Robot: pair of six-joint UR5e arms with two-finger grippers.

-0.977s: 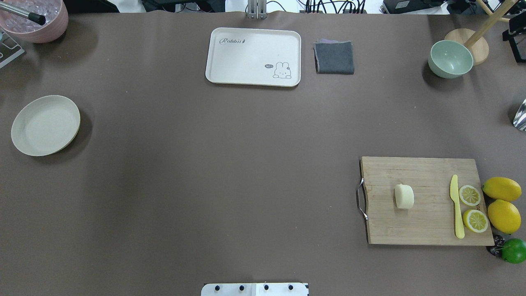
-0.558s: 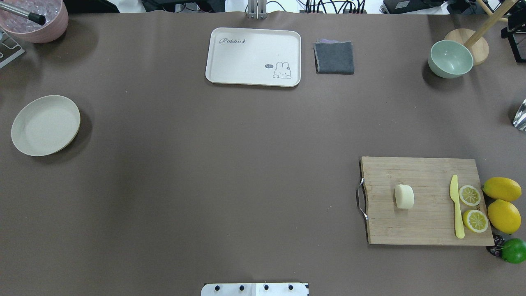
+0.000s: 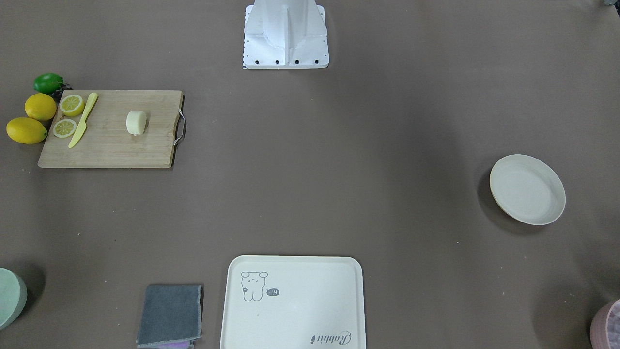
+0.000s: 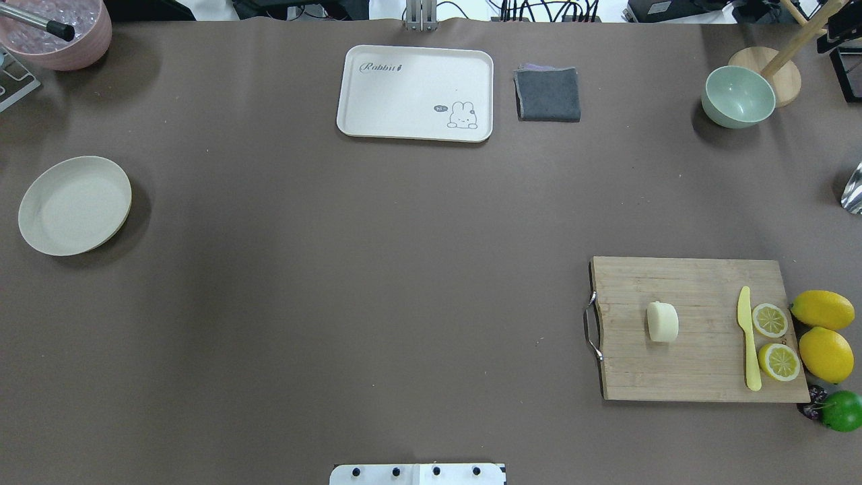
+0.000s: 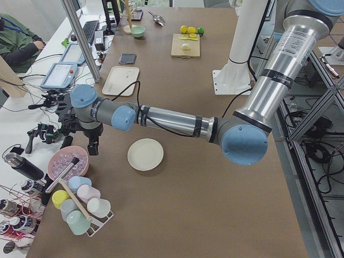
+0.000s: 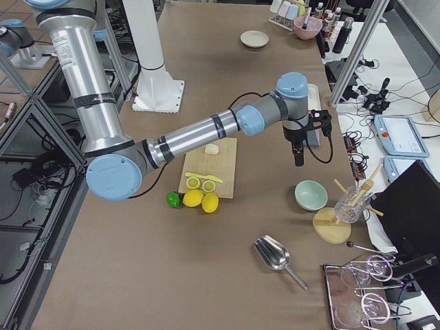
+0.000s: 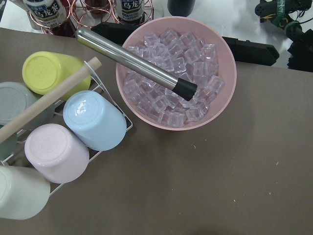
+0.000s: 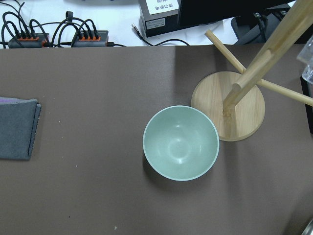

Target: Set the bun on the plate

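The bun (image 4: 662, 321), a small pale cream lump, lies on a wooden cutting board (image 4: 700, 367) at the near right of the table; it also shows in the front view (image 3: 136, 122). The plate (image 4: 74, 205), round and off-white, sits bare at the far left, a long way from the bun. My left gripper (image 5: 95, 149) hangs beyond the plate (image 5: 145, 154), beside a pink bowl of ice. My right gripper (image 6: 298, 159) hangs past the board, near a green bowl. Both grippers show only in the side views, and both are open.
On the board lie a yellow knife (image 4: 747, 337) and two lemon halves (image 4: 770, 320); whole lemons (image 4: 825, 353) and a lime sit beside it. At the back are a cream tray (image 4: 417, 94), a grey cloth (image 4: 547, 94) and the green bowl (image 4: 738, 96). The ice bowl (image 7: 176, 73) stands by a cup rack.
The bun and the plate have not moved. Only small dark and grey parts at the overhead view's top corners have shifted slightly.
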